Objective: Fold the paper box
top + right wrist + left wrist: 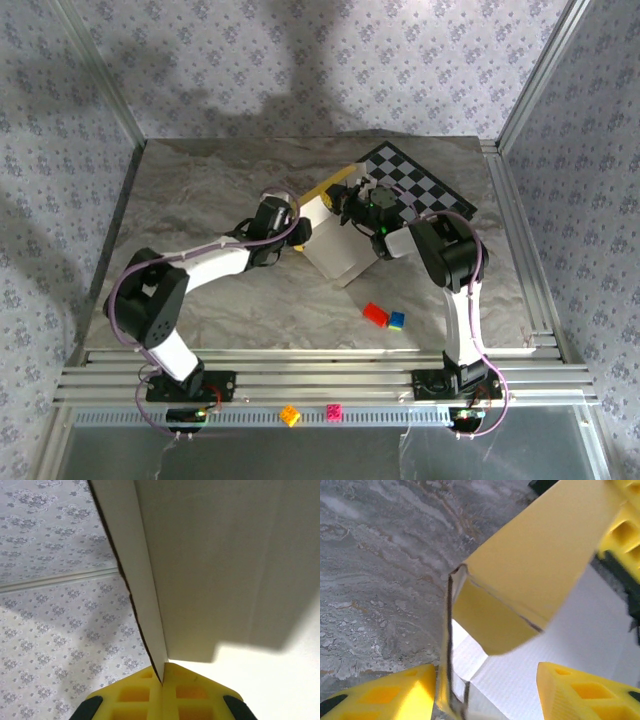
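The paper box [340,250] sits mid-table between both arms, its white face up and its far corner just beside the checkerboard mat [425,190]. The right gripper [162,674] is closed tight, pinching 1 thin panel of the box. The left gripper [485,677] stands partly spread astride a yellow wall; 1 finger [395,695] may touch it, but blur hides contact.

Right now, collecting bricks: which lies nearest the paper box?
The red brick; the blue brick beside it is farther from the paper box, the orange brick and pink brick farther still.
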Robot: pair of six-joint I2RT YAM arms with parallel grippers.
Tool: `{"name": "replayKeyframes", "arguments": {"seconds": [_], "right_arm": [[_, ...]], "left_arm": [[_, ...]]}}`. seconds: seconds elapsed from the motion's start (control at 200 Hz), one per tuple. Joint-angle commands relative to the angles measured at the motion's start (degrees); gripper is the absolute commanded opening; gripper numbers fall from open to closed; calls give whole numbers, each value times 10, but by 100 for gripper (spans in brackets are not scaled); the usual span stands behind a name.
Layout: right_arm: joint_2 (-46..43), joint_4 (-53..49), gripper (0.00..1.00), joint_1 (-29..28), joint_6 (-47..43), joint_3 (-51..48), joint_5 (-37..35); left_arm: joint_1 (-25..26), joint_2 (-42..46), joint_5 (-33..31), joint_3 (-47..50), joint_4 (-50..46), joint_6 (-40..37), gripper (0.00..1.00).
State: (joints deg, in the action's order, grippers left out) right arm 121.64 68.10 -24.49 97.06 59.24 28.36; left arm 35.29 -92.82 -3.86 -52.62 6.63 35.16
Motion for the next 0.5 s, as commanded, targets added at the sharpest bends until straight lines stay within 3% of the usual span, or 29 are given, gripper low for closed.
{"name": "replayKeyframes", "arguments": {"seconds": [0.0, 0.495], "right_arm": [[17, 17, 0, 8, 1, 2, 8], [34, 25, 0, 12, 16, 19, 1]], "left_arm": [[3, 45, 18, 13, 28, 38, 55], [6, -20, 46, 12, 81, 54, 50]]}}
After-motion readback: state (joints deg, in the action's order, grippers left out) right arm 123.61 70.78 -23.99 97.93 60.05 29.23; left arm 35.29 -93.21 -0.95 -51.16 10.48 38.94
